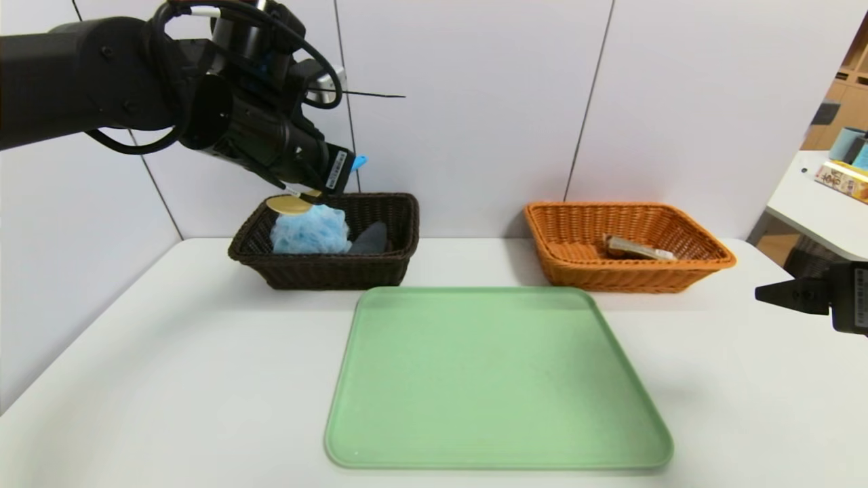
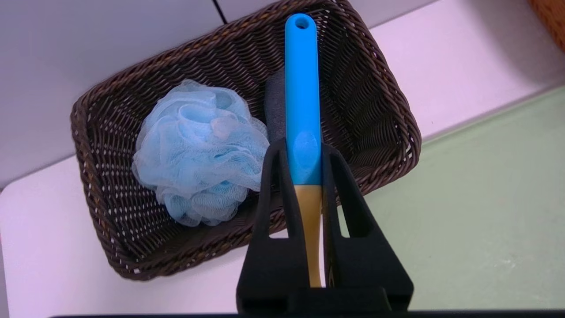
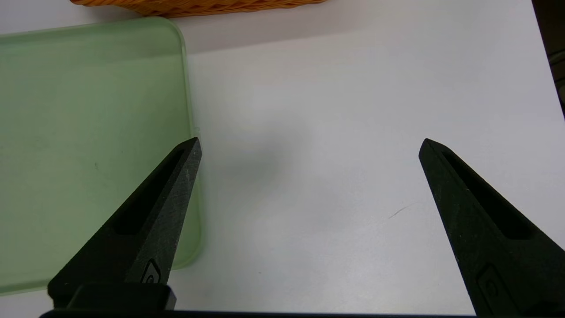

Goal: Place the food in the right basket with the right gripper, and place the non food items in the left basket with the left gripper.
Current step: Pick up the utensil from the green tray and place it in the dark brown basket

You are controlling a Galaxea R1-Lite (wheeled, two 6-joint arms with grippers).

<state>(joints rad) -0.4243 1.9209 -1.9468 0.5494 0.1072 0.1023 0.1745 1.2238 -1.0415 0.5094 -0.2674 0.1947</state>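
My left gripper (image 1: 324, 184) (image 2: 302, 148) is shut on the yellow spoon with the blue handle (image 2: 301, 79) (image 1: 290, 205) and holds it above the dark brown left basket (image 1: 325, 271) (image 2: 110, 221). A light-blue bath pouf (image 1: 312, 230) (image 2: 198, 150) and a rolled dark grey cloth (image 1: 371, 238) (image 2: 274, 106) lie inside that basket. In the orange right basket (image 1: 576, 271) (image 3: 198, 5) lies the food packet (image 1: 637, 249). At the table's right edge my right gripper (image 1: 766, 293) (image 3: 309, 143) hangs open over bare tabletop, holding nothing.
A green tray (image 1: 495, 379) (image 3: 88, 110) lies in front of the two baskets, with nothing on it. A white wall stands right behind the baskets. A side table with boxes (image 1: 841, 179) is at the far right.
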